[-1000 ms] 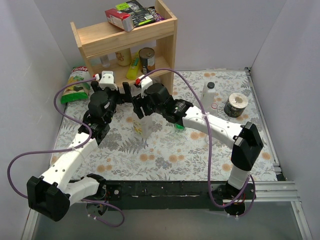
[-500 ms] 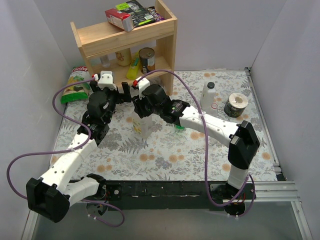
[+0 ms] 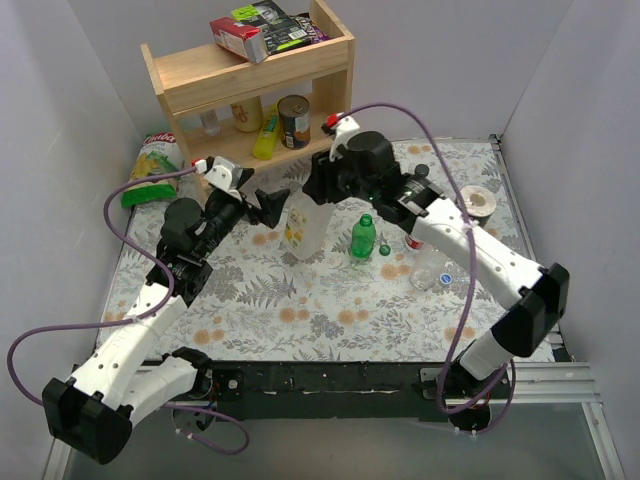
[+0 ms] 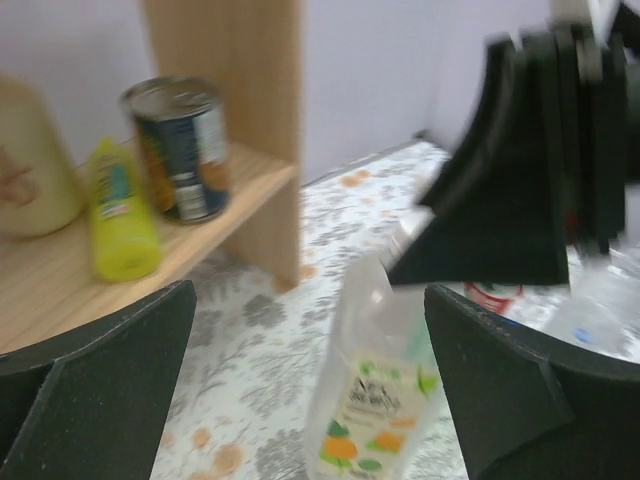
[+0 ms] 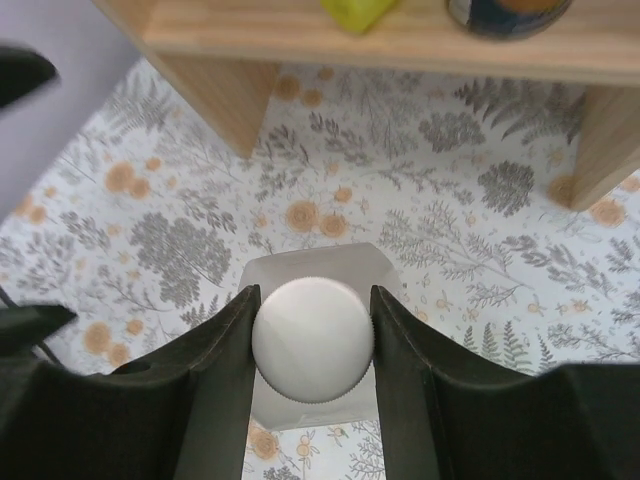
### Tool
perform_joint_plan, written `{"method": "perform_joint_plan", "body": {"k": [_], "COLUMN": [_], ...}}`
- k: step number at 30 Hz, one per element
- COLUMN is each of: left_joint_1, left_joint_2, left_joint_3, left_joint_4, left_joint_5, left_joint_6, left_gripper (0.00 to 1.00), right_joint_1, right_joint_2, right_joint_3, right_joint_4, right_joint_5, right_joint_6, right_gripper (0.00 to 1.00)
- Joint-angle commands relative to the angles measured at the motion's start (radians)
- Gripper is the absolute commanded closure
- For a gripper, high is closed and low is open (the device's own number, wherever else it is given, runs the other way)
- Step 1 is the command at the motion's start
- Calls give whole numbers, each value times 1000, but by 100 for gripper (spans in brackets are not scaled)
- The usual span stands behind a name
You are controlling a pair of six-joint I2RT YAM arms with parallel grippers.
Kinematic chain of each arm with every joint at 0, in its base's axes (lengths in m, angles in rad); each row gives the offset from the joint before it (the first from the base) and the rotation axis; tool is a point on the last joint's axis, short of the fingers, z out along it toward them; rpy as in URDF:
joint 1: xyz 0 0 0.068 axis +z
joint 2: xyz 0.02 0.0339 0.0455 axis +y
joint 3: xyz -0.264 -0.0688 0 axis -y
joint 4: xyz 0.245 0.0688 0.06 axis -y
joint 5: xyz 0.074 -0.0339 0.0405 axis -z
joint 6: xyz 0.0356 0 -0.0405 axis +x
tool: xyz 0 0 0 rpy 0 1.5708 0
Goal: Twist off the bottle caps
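Observation:
The large clear bottle [image 3: 300, 228] with an orange-and-green label hangs tilted above the floral mat. Its white cap [image 5: 312, 345] is clamped between the fingers of my right gripper [image 5: 312, 328], which holds the bottle up by it. My left gripper [image 3: 270, 208] is open just left of that bottle, and in its wrist view the bottle [image 4: 380, 400] hangs between the wide-apart fingers, untouched. To the right are a small green bottle [image 3: 363, 237], a loose green cap [image 3: 385, 249], a red-labelled bottle [image 3: 415, 240] and a slim clear bottle [image 3: 430, 270] by a blue cap [image 3: 446, 279].
A wooden shelf [image 3: 250, 75] stands close behind, holding a can [image 3: 294, 120] and a yellow bottle [image 3: 266, 132]. A green snack bag [image 3: 150, 170] lies at the left. A round tin [image 3: 472, 205] sits at the right. The opaque white bottle [image 3: 420, 180] is partly behind my right arm.
My right gripper has closed on the white cap, and its arm has swung back and right, uncovering the small bottles. The large bottle is now lifted off the mat, slightly farther back and right. The left gripper stayed open.

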Motion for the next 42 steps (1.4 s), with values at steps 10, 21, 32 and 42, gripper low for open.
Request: {"method": "perform_joint_plan", "body": {"k": [10, 21, 32, 42], "left_joint_1": [-48, -243, -320, -330], "left_joint_2": [-5, 84, 119, 161], "left_joint_3": [-12, -35, -81, -87], "left_joint_4": [113, 45, 77, 73], "left_joint_5": [572, 285, -54, 68], "left_joint_6": [-89, 74, 138, 147], "left_gripper": [2, 2, 2, 2], "right_joint_1": [-96, -96, -94, -94], "right_joint_2": [-358, -417, -399, -389], "right_joint_3": [-79, -163, -217, -234], "right_joint_4": [64, 138, 207, 212], "right_joint_5": [-84, -32, -112, -162], "right_joint_6": [77, 145, 195, 211], "right_gripper": [99, 99, 99, 99]}}
